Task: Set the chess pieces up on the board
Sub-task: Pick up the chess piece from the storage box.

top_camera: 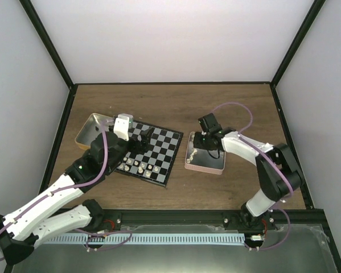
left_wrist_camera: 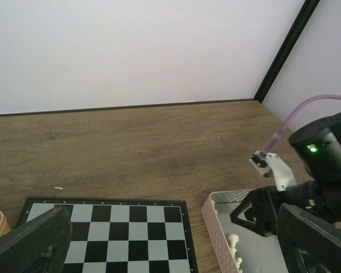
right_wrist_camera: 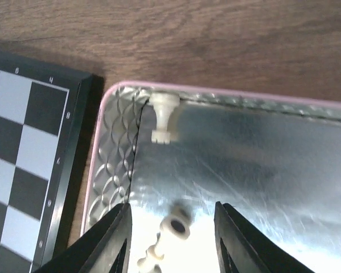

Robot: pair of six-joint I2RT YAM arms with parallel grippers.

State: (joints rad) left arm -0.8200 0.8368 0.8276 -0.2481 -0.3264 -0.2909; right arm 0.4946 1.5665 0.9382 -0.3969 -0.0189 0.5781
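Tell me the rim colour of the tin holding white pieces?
Pink; the shiny rectangular metal tin shows best in right wrist view.

Parted tool straddles a cream piece in tin.

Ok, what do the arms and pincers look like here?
The left arm and right arm have white links, black joints and trailing purple cables. The left pincer and right pincer are black; a green light glows on the right wrist.
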